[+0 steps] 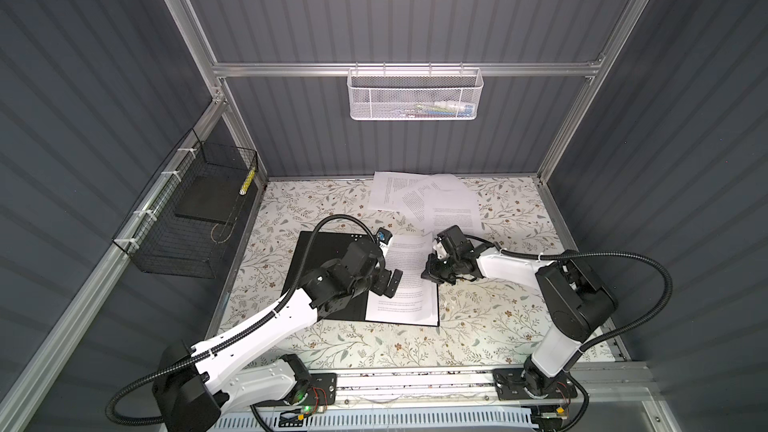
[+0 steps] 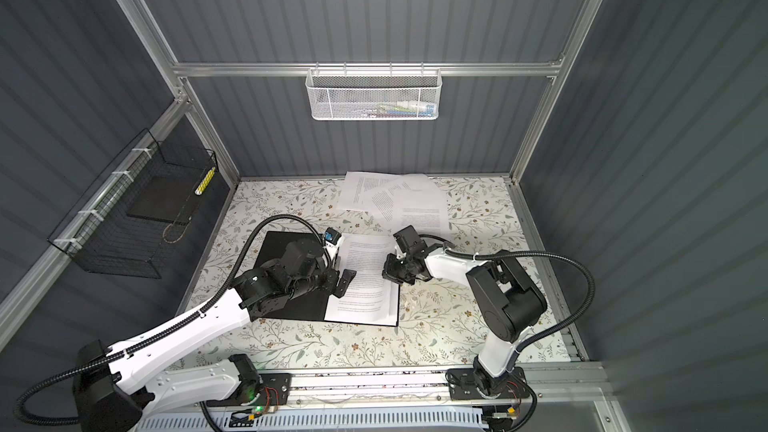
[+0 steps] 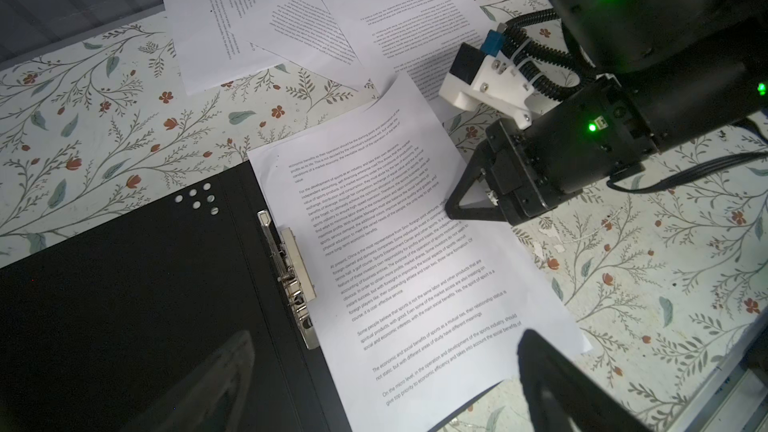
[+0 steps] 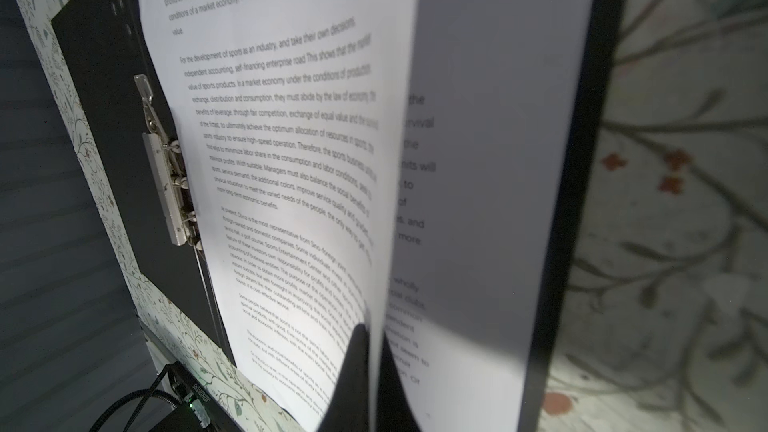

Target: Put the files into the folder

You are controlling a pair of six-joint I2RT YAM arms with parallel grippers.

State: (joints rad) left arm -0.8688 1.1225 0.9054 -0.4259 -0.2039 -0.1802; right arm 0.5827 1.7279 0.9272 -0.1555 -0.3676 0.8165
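The folder [image 1: 318, 253] [image 2: 276, 253] lies open on the floral table, black inside, with its metal spine clip [image 3: 291, 276] [image 4: 166, 176] showing. A printed file sheet [image 1: 409, 259] [image 2: 368, 259] [image 3: 395, 243] lies over the folder's right half. My right gripper [image 1: 430, 274] [image 2: 390, 274] [image 4: 376, 376] is shut on that sheet's right edge and lifts it off another sheet [image 4: 478, 160] below. My left gripper [image 1: 386, 272] [image 2: 340, 271] [image 3: 395, 401] hangs open above the sheet's left edge near the spine, holding nothing. More loose files [image 1: 424, 197] [image 2: 390, 197] [image 3: 311, 22] overlap at the back of the table.
A white mesh basket [image 1: 415, 95] hangs on the back rail. A black wire basket [image 1: 187, 218] is fixed to the left wall. The arms' base rail [image 1: 415, 380] runs along the table's front edge. Grey panel walls close in three sides.
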